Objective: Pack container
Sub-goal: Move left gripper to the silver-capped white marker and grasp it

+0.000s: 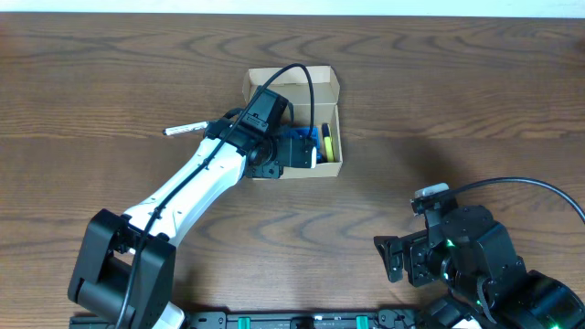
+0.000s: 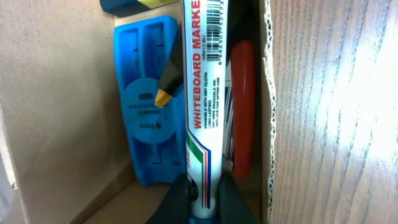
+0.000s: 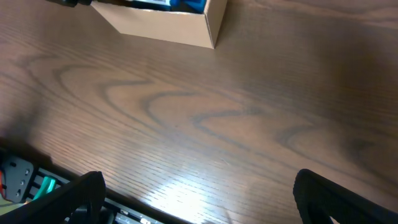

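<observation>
Left wrist: left claw (image 2: 202,200) around whiteboard marker (image 2: 204,93), apparently above container (image 2: 50,93).

Left arm (image 1: 196,183): stretched diagonally from the near-left base toward the far middle; wrist tilted down
Left gripper (image 2: 204,199): fingers closed tight on a whiteboard marker (image 2: 202,93)
Right arm (image 1: 484,270): folded low, near-right corner
Right gripper (image 3: 199,199): fingers wide apart; holding nothing

Tan cardboard box (image 1: 311,82) sat mid-table | white whiteboard marker (image 2: 202,112) was held above blue moulded plastic block (image 2: 144,118) and red pen (image 2: 242,106)
</observation>
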Robot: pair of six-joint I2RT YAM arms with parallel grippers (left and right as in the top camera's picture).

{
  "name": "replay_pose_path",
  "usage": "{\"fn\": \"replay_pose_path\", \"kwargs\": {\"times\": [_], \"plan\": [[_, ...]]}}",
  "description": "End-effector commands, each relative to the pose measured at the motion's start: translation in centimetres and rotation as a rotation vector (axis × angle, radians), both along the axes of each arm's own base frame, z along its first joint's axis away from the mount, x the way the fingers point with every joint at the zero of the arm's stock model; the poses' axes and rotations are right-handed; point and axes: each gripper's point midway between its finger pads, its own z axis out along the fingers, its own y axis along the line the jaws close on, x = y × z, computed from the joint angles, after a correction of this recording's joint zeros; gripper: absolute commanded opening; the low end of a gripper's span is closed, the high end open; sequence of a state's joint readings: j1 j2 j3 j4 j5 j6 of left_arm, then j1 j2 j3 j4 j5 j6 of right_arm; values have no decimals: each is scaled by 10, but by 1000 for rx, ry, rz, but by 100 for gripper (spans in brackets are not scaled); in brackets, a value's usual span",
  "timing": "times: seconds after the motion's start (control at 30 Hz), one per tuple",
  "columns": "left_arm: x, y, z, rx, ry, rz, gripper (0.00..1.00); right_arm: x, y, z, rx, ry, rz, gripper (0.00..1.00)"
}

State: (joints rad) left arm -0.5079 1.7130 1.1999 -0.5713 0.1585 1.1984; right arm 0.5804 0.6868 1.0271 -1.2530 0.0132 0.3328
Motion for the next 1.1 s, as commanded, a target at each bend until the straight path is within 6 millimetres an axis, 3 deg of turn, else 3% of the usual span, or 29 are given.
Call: {"fn": "replay_pose_path", "kwargs": {"times": [0.0, 0.03, 0.07, 0.3, 0.37, 0.5, 0.6, 0.7, 0.83, 1.07], "plan": [[4, -5, 6, -36, 4, 33, 33, -1, 2, -1, 6, 6, 3, 99], [5, -6, 7, -42, 4, 45, 45, -2, 2, -1, 6, 6, 3, 99], [6, -6, 8, -49, 3, 57, 49, -1, 2, -1, 6, 6, 3, 99], [20, -14, 25, -129, -22, 171, 53, -1, 2, -1, 6, 6, 3, 99], [30, -18, 45, -176, -46, 234, 52, -1, 2, -1, 6, 6, 3, 99], [57, -11, 107, -292, -156, 463, 56, -1, 2, -1, 6, 6, 3, 99], [74, 9, 155, -357, -269, 623, 61, -2, 2, -1, 6, 6, 3, 99], [82, 37, 178, -351, -350, 702, 61, -1, 2, -1, 6, 6, 3, 99], [92, 80, 171, -325, -333, 784, 61, -1, 2, -1, 6, 6, 3, 99], [107, 149, 129, -292, -198, 852, 68, -2, 2, -1, 6, 6, 3, 99]]}}
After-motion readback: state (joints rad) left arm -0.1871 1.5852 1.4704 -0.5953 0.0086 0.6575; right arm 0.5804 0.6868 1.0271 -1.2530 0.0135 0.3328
